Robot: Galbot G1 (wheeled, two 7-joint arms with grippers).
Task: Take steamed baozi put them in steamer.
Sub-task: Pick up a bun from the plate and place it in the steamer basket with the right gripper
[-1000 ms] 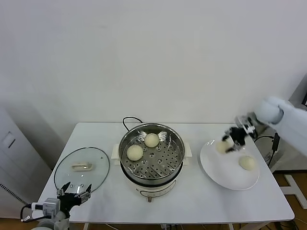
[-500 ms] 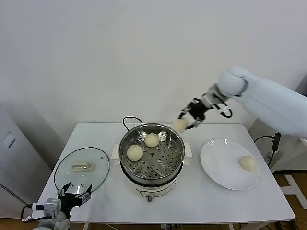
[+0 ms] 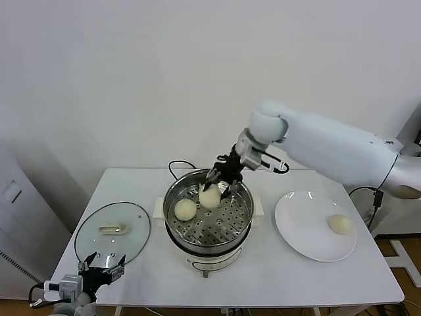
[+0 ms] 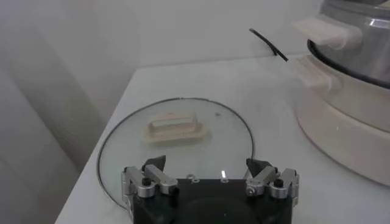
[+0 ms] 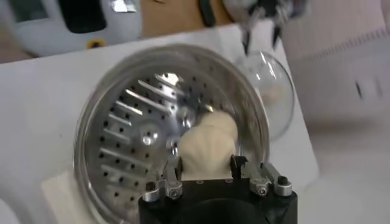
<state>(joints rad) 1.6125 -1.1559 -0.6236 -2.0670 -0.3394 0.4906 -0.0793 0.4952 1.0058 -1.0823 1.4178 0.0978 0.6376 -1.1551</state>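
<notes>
1. The desk (image 3: 296, 276) is carrying the whole set-up, and the steamer (image 3: 245, 197) is sitting at its middle with two steamed baozi lying on the perforated tray: one (image 3: 185, 209) toward the robot's left, one (image 3: 209, 196) toward the back.
2. The plate (image 3: 299, 230) on the robot's right is holding the last bun (image 3: 339, 224), well apart from the steamer.
3. The right hand (image 3: 223, 179) is moving over the steamer's tray, its fingers holding a third bun (image 5: 207, 143), which is bulging out between them.
4. Risk: letting go here, the bun is likely bouncing off the steel wall or landing on the back bun, since that one is sitting just beside the drop point.
5. Risk: the squeezed dough is looking deformed; it may be sticking to a pad and dragging back out.
6. The left hand (image 4: 210, 179) is waiting open and empty at the desk's near left edge, beside the glass lid (image 4: 177, 137).
</notes>
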